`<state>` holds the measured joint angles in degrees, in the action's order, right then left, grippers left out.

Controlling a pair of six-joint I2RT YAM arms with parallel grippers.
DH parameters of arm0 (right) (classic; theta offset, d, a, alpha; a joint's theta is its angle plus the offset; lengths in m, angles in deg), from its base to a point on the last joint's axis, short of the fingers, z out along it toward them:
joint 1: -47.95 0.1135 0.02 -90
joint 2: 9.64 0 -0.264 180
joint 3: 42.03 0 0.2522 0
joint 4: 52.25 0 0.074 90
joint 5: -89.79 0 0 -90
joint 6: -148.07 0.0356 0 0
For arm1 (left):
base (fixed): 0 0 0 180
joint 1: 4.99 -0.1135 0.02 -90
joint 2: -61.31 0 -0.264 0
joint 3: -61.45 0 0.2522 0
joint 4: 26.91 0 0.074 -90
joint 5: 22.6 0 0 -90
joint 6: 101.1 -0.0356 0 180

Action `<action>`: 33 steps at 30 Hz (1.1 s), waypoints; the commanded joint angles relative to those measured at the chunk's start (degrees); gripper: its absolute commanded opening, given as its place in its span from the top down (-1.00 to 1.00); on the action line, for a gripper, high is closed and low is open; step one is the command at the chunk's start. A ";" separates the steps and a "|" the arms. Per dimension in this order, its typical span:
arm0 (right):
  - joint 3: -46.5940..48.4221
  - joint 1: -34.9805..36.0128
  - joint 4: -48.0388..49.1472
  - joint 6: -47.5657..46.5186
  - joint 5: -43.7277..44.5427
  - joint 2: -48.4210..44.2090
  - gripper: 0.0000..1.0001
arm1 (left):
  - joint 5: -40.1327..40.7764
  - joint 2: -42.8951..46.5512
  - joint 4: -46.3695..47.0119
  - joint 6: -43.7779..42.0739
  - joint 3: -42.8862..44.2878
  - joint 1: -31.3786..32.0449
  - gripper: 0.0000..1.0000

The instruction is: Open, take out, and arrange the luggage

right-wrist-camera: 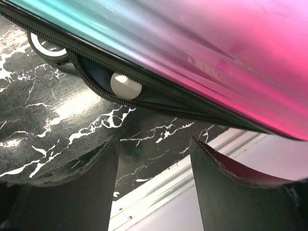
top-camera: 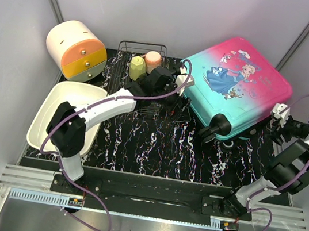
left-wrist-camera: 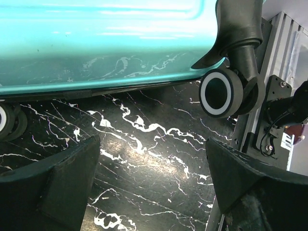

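The luggage lies flat at the back right, lid up, hot pink fading to teal with a cartoon girl print. My left gripper is open and empty at its left teal edge. In the left wrist view the teal shell and a black wheel lie just ahead. My right gripper is open and empty at the luggage's right edge. In the right wrist view the black zipper gapes a little, with a white round thing showing inside.
A white-and-orange round drawer box stands at the back left. A wire basket beside it holds a yellow-green cup and a pink cup. A white basin sits at the left. A metal rail runs along the near edge.
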<state>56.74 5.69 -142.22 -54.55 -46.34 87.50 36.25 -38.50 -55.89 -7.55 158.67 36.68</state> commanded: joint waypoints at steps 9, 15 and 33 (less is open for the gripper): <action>-2.74 5.34 -11.25 -39.70 2.97 0.77 -0.31 | -2.86 0.94 3.80 1.19 0.30 -1.15 -0.89; -7.04 7.01 -6.69 -39.43 4.38 0.86 -0.29 | -2.59 0.05 4.67 4.18 0.30 -1.24 -0.88; -25.32 12.55 7.47 -34.35 12.12 -3.36 0.06 | 12.88 -0.21 5.55 18.06 -0.93 -6.50 -0.86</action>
<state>40.24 14.10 -127.97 -58.11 -39.81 80.84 42.19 -38.76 -54.08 3.22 157.62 34.36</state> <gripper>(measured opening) 0.512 0.927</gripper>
